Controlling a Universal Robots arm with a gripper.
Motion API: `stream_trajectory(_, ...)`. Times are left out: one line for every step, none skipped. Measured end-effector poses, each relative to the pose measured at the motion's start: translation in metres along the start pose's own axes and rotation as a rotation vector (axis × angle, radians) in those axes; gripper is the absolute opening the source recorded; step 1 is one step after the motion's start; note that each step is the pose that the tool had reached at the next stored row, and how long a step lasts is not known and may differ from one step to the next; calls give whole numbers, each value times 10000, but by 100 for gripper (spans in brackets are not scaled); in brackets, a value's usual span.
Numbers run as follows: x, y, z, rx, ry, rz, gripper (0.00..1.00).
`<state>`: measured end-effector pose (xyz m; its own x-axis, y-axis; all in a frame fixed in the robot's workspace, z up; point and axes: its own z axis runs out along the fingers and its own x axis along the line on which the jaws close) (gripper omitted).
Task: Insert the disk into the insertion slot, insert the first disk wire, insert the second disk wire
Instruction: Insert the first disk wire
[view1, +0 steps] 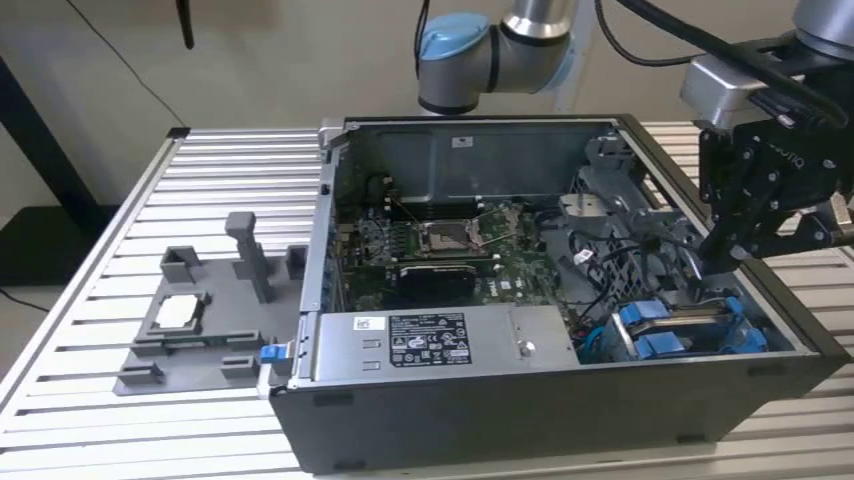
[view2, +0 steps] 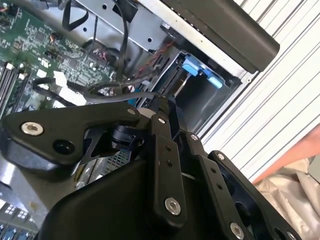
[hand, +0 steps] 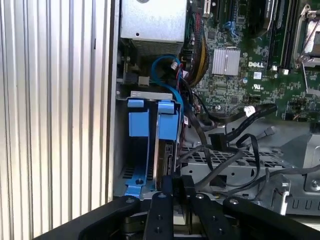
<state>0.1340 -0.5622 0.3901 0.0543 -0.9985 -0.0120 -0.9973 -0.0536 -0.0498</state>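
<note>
So the gripper (hand: 177, 184) has its fingers (hand: 167, 183) squeezed nearly together, just a thin gap. The disk (hand: 165, 145), in its blue carrier, stands on edge inside the insertion slot (hand: 137, 160), running straight out ahead of the fingertips. Its near end sits right at them, can't tell if they touch. Black cables (hand: 235, 145) loop off to one side of the fingers. For writing, the power-supply box (view1: 414, 345) has a white printed label (view1: 420, 338), and the motherboard (hand: 250, 65) has white lettering.
</note>
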Motion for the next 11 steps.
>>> stream_trajectory(1, -19, 2, -142, 14, 1, 19)
stream_trajectory(2, -38, 4, -279, 24, 3, 19)
stream_trajectory(3, -54, 6, -386, 28, 3, 19)
stream_trajectory(4, -70, 7, -485, 30, 4, 19)
stream_trajectory(5, -87, 9, -595, 35, 5, 19)
stream_trajectory(5, -99, 11, -695, 48, 6, 19)
stream_trajectory(6, -112, 13, -808, 69, 7, 19)
stream_trajectory(7, -126, 15, -921, 89, 8, 19)
stream_trajectory(8, -139, 17, -1031, 102, 9, 19)
stream_trajectory(8, -150, 19, -1129, 109, 9, 19)
stream_trajectory(9, -162, 22, -1208, 108, 10, 19)
